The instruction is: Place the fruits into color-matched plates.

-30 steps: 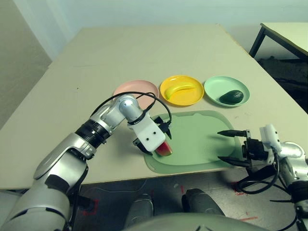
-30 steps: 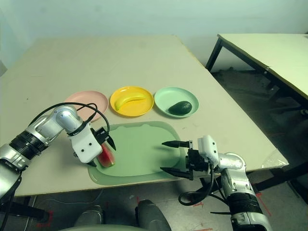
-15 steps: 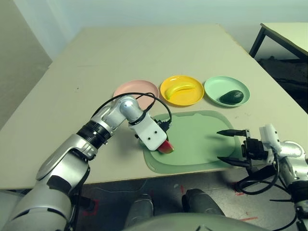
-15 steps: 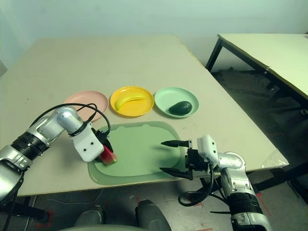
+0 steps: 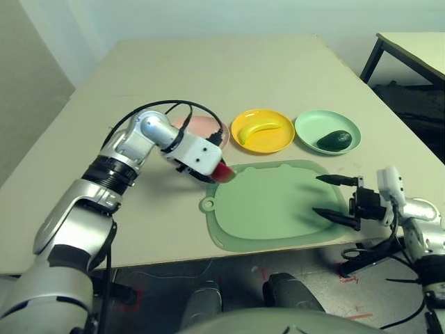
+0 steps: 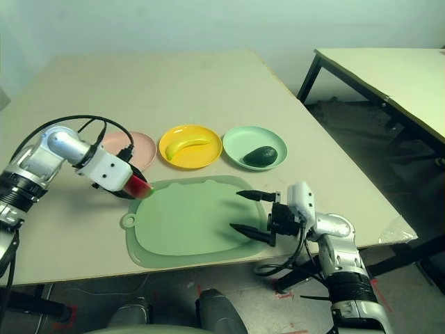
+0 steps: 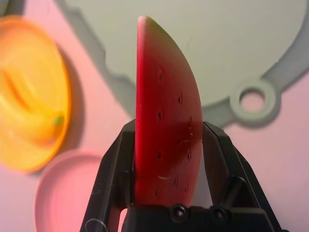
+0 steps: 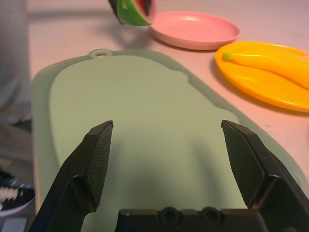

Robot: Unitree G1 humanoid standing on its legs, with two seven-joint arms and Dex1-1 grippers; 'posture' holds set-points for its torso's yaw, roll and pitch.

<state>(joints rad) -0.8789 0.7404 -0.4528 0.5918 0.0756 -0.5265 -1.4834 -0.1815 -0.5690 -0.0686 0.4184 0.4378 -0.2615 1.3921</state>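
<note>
Left gripper (image 7: 169,140), two black fingers: clenched on the red toy watermelon wedge with green rind (image 7: 166,116). The wedge is held clear of the table (image 8: 169,6), near the round, shallow pale pink plastic plate (image 8: 195,30), which is partly hidden behind the left arm in the head views. Right gripper (image 6: 254,214), two black fingers: released, fingers spread wide with nothing between them, above the large rounded-rectangle green mat (image 6: 198,226). Curved yellow toy banana (image 5: 260,129): lies in the round yellow plastic plate (image 5: 274,144). Dark green oval toy avocado (image 5: 335,140): rests in the round mint green plastic plate (image 5: 316,122). The yellow plate sits between the pale pink plate and the mint green plate.
</note>
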